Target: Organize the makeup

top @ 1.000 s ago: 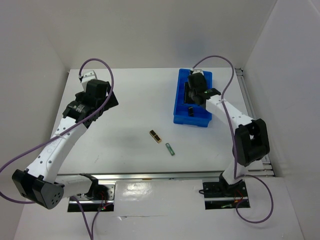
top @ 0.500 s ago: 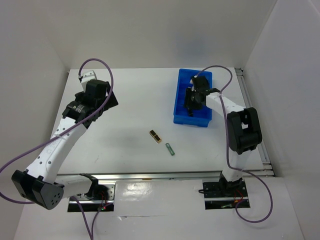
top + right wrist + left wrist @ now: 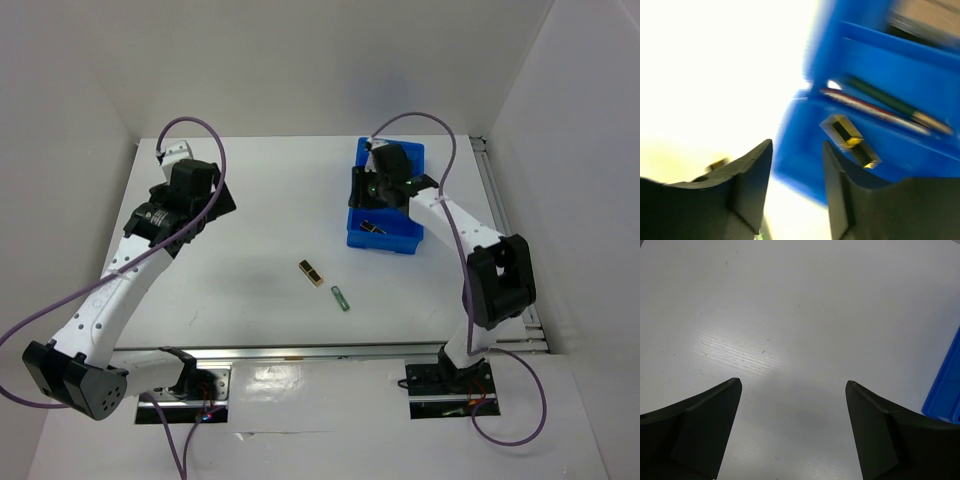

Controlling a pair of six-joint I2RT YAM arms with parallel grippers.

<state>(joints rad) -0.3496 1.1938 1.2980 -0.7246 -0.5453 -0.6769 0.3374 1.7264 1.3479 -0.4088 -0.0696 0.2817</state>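
From above, the left claw point(image 3: 213, 198) hangs over the left side of the table point(image 3: 260, 230), well apart from the makeup. The right claw point(image 3: 372, 196) is over the blue bin point(image 3: 412, 160) at the far right. A black-gold lipstick point(image 3: 311, 272) and a green tube point(image 3: 341, 298) lie near each other on the open table. A second lipstick point(image 3: 371, 228) lies at the near end of the bin.

The left wrist view shows that claw spread wide, with only bare table between its fingers.

The right wrist view is blurred. Its claw is partly open and holds nothing. Past it, the second lipstick lies in the bin beside slim pencils point(image 3: 885, 107).
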